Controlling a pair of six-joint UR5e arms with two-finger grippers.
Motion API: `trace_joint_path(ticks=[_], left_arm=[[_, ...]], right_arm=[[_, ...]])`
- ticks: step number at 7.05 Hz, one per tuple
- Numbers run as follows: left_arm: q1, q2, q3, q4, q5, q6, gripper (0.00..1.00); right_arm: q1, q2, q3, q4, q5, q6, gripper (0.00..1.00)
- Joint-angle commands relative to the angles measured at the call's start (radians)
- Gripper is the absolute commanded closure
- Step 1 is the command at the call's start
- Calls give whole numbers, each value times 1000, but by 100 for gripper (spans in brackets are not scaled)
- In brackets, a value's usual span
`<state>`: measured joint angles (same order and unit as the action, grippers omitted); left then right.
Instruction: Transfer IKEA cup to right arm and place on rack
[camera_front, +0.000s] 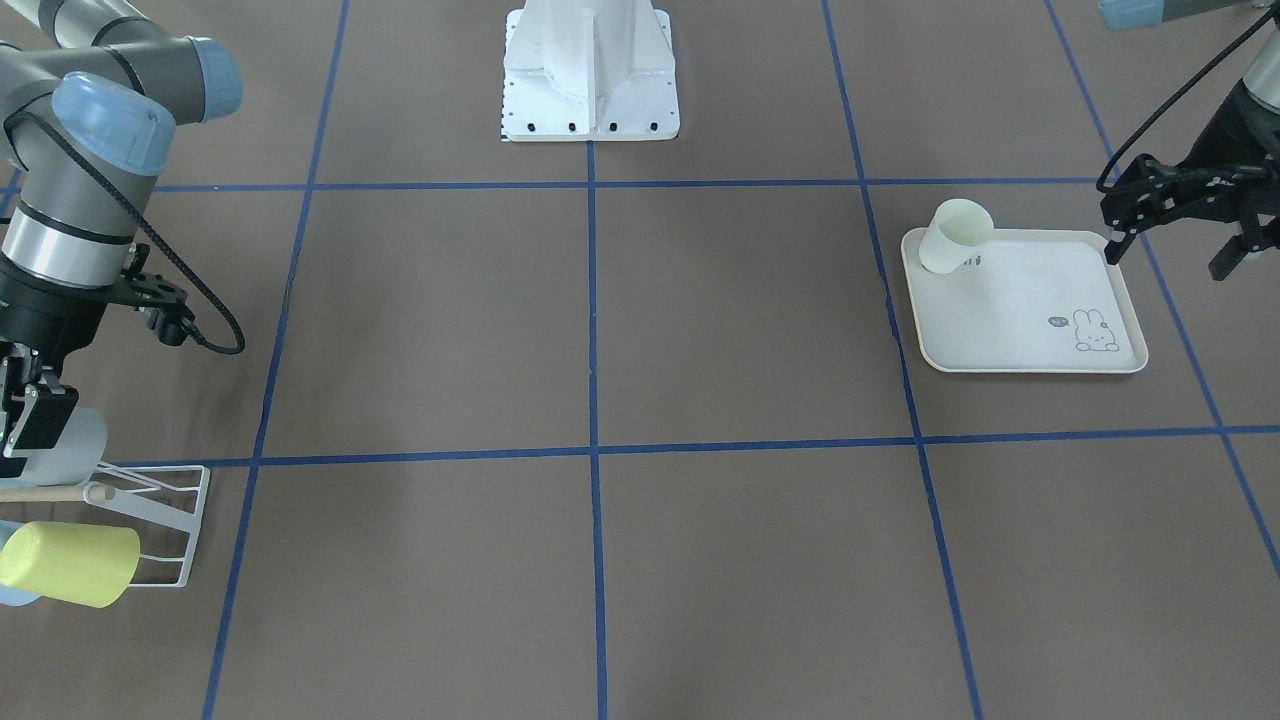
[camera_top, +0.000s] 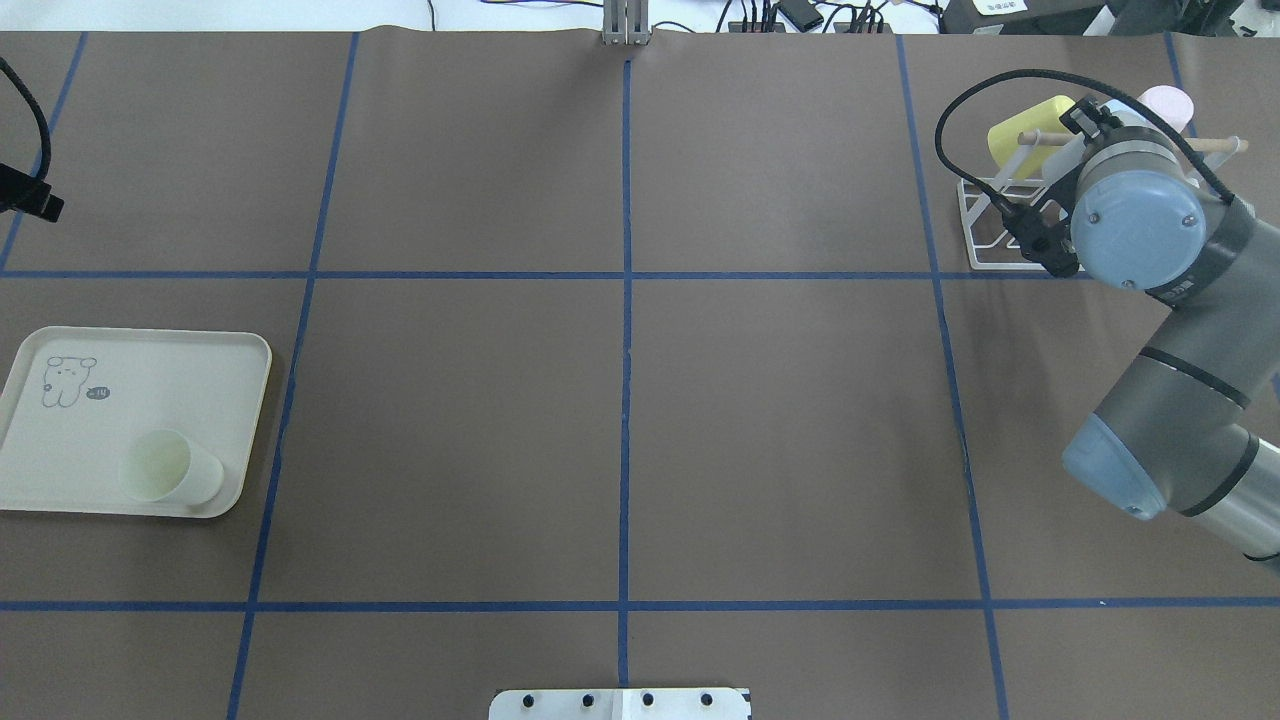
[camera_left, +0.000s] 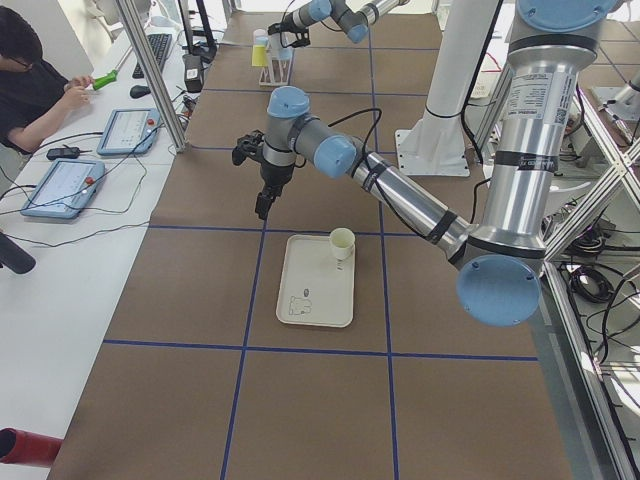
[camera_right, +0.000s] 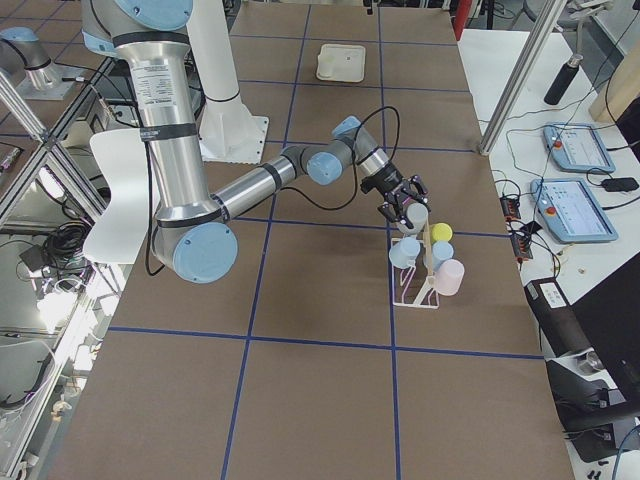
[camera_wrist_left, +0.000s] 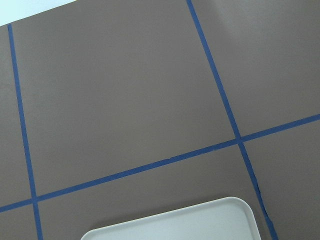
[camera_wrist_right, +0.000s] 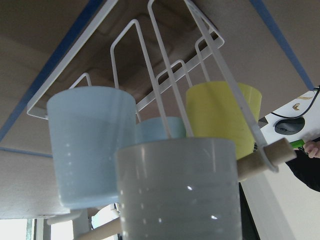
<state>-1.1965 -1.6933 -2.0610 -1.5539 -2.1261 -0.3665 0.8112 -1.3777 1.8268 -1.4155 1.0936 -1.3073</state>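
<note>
My right gripper (camera_front: 32, 418) is shut on a pale grey cup (camera_front: 78, 446) and holds it at the white wire rack (camera_front: 160, 498), just above its wooden rod. In the right wrist view the cup (camera_wrist_right: 180, 190) fills the foreground in front of the rack (camera_wrist_right: 150, 60). In the overhead view my wrist hides the gripper. My left gripper (camera_front: 1170, 252) is open and empty, above the far corner of the cream tray (camera_front: 1030, 310). A pale green cup (camera_front: 955, 237) stands on that tray, also seen from overhead (camera_top: 170, 467).
On the rack hang a yellow cup (camera_front: 70, 563), a light blue cup (camera_wrist_right: 92, 145) and a pink cup (camera_top: 1165, 100). The white robot base (camera_front: 590, 70) stands at mid table. An operator (camera_left: 35, 85) sits at a side desk with tablets.
</note>
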Motion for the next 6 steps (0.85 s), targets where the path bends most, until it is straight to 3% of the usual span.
trace_joint_path(ticks=[1, 3, 4, 6], left_arm=[[0, 0, 1, 0, 0, 0, 0], [0, 0, 1, 0, 0, 0, 0], [0, 0, 1, 0, 0, 0, 0], [0, 1, 1, 0, 0, 0, 0]], right_arm=[[-4, 3, -12, 15, 3, 5, 75], [-12, -3, -9, 15, 6, 5, 70], [-18, -4, -8, 13, 5, 3, 62], [-29, -4, -8, 12, 5, 0, 35]])
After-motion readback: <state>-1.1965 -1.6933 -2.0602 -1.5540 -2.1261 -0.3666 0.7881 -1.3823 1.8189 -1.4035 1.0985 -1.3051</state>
